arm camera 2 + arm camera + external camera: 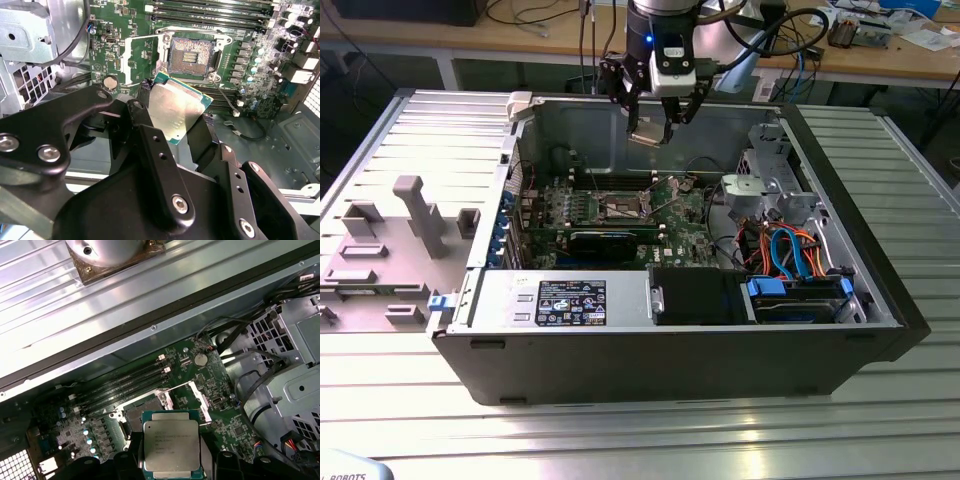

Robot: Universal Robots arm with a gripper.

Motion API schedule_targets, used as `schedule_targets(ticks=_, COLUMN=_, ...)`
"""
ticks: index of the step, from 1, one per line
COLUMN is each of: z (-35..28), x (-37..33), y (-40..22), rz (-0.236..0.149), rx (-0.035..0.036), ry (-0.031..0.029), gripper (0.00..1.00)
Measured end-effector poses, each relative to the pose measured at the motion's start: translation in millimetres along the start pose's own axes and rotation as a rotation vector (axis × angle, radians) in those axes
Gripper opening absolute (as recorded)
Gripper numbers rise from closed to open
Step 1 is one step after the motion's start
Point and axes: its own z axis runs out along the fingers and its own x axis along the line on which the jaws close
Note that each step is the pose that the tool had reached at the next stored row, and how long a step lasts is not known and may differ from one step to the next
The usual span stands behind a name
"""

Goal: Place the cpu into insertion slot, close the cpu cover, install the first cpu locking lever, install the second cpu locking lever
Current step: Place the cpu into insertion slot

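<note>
One cpu (177, 107), one insertion slot (192, 54)

Only the print "ROBOTS" is legible: the label (572, 302) on the power supply (632, 298) and faint marks on the cpu (171, 446) are too small

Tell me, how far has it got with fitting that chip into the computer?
The pincer grips the cpu in the air above the board. The insertion slot is bare and the cpu cover stands open beside it. So pickup looks done; seating, closing the cover and latching are left.
</note>
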Motion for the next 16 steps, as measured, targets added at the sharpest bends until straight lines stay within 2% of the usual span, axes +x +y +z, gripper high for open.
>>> schedule_targets(ticks=16, z=0.5, x=0.0, y=0.0, rz=0.02, rx=-0.0004, ry=-0.0018, gripper=0.54)
